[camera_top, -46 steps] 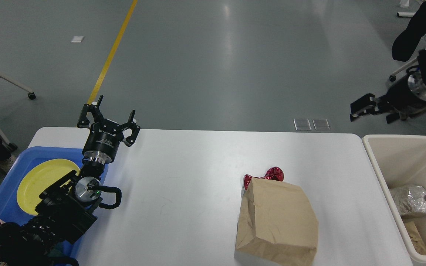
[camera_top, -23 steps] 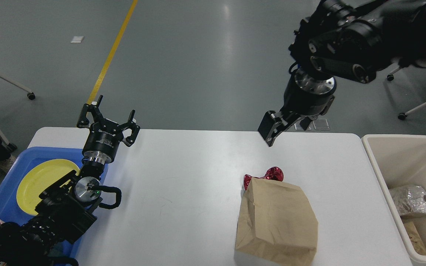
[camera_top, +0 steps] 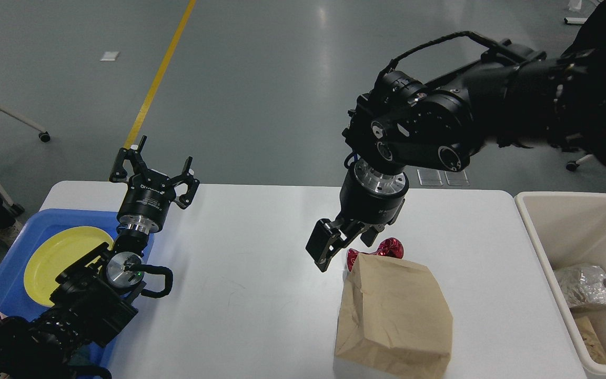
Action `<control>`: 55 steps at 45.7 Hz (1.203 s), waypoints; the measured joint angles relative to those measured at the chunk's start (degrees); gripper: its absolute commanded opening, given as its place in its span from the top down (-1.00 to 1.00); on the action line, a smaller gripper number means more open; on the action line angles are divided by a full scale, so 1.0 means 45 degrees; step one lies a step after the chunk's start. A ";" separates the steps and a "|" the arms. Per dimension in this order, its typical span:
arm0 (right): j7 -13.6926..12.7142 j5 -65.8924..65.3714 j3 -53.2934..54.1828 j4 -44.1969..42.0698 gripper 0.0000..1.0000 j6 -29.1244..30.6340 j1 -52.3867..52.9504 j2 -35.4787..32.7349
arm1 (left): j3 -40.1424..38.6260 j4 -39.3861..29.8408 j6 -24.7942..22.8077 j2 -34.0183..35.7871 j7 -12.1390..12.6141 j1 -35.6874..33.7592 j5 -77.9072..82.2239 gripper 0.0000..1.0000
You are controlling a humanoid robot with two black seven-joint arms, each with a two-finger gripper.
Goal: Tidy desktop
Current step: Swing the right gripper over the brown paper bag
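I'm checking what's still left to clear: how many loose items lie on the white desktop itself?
2: a brown paper bag at the right front, and a shiny red object at its far edge, partly hidden behind it. The bag may hide more.

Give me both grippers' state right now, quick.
Left gripper: jaws open, holding nothing.
Right gripper: jaws open, empty, high above the red shiny object.

Right pincer (camera_top: 341, 247) open above red object (camera_top: 384, 248), brown paper bag (camera_top: 395, 316), desktop (camera_top: 261, 273)
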 measured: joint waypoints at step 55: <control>-0.0049 0.6719 -0.3469 -0.0804 -0.91 -0.3257 -0.4038 -0.0224 | 0.0000 0.0005 0.0000 0.0000 0.0000 0.0000 -0.0001 -0.93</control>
